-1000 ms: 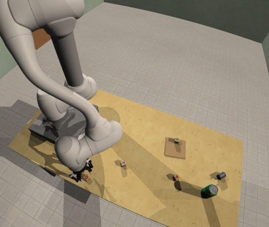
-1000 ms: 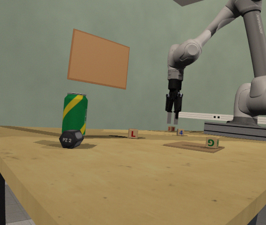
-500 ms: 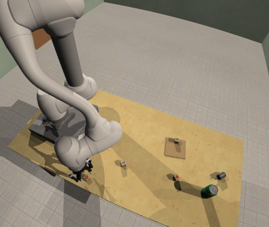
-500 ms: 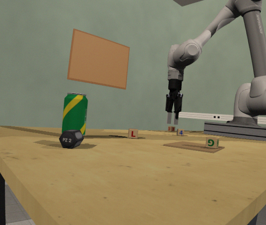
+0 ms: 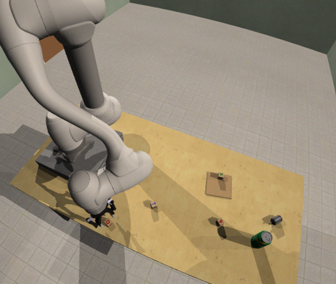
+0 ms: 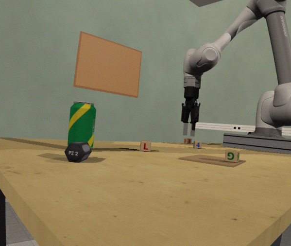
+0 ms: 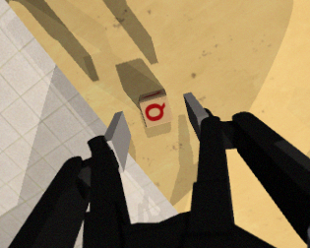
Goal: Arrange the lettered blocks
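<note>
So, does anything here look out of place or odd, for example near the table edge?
One thing stands out: the block with a red Q on top sits very close to the table edge, under the open gripper. Also, an orange board appears to float in front of the wall with no visible support.

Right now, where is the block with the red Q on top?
The Q block sits on the table near its edge, directly below the open gripper, which hangs above without touching; the mat lies far off.

A bare test room is suggested by green walls [image 6: 34, 52], a grey tiled floor [image 5: 222, 76], and a wooden counter [image 6: 140, 198] to which an industrial arm [image 5: 70, 100] is bolted.
</note>
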